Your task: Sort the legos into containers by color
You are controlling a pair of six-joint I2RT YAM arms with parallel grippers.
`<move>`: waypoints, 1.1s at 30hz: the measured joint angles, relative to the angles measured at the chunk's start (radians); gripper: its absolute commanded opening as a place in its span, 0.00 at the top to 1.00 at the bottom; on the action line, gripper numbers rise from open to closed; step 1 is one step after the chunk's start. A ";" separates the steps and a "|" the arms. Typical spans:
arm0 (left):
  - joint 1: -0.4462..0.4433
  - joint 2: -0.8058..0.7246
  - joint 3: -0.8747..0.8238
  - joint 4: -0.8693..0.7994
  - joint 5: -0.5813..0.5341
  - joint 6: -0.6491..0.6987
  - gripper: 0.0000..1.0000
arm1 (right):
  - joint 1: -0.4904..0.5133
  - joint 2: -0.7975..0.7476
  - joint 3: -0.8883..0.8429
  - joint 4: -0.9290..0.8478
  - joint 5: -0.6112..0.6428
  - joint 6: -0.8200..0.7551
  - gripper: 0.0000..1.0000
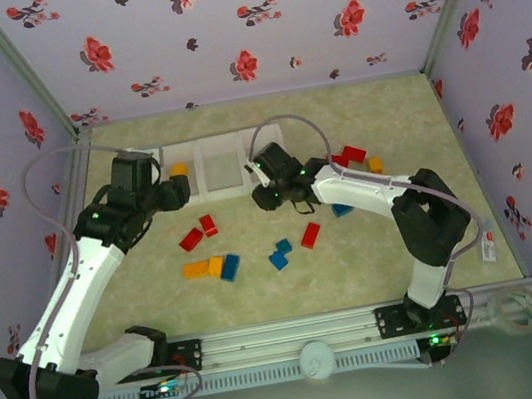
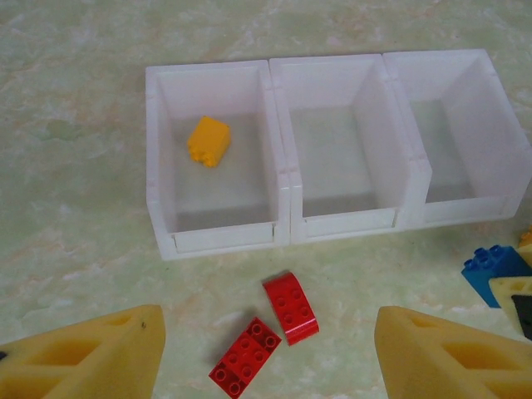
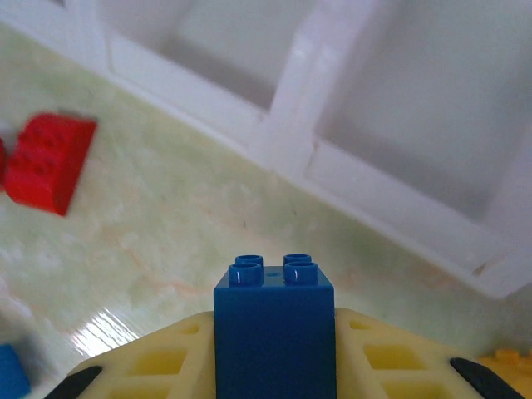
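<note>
Pale green marbled bench [image 1: 358, 271], lavender walls [image 1: 218, 25] printed with red and dark flowers on three sides, aluminium rail [image 1: 268, 339] along the near edge, white round knob [image 1: 317, 360] at its middle, white ring [image 1: 514, 310] near the right corner

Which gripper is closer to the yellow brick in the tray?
Left. The left gripper hovers high up at the yellow brick's end of the tray; the right gripper, holding a blue brick, is farther along the tray.
</note>
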State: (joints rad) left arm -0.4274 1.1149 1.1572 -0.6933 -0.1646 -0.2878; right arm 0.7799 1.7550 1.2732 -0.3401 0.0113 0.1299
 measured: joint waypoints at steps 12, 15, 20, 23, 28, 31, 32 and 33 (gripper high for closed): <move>0.000 -0.009 0.000 -0.013 0.000 0.000 0.32 | 0.000 0.216 0.371 -0.002 0.015 0.012 0.68; 0.000 -0.013 -0.001 -0.020 0.000 -0.001 0.32 | 0.000 0.308 0.478 -0.002 0.015 0.012 0.66; 0.000 -0.027 -0.010 -0.024 0.000 -0.001 0.32 | -0.002 0.435 0.633 -0.025 0.014 0.026 0.51; 0.000 -0.040 -0.020 -0.025 0.001 -0.001 0.32 | -0.004 0.461 0.670 -0.038 0.012 0.028 0.48; 0.000 -0.062 -0.039 -0.025 0.005 -0.001 0.32 | -0.010 0.440 0.650 -0.055 0.018 0.027 0.48; 0.000 -0.072 -0.046 -0.023 0.011 -0.001 0.32 | -0.010 0.360 0.552 -0.060 0.035 0.027 0.47; 0.000 -0.077 -0.050 -0.019 0.013 -0.001 0.32 | -0.011 0.324 0.513 -0.063 0.040 0.027 0.47; 0.000 -0.082 -0.056 -0.014 0.016 -0.001 0.32 | -0.012 0.282 0.471 -0.066 0.046 0.027 0.48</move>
State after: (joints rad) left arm -0.4274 1.0328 1.1011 -0.7071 -0.1482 -0.2890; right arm 0.7677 2.0373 1.7443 -0.4065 0.0574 0.1570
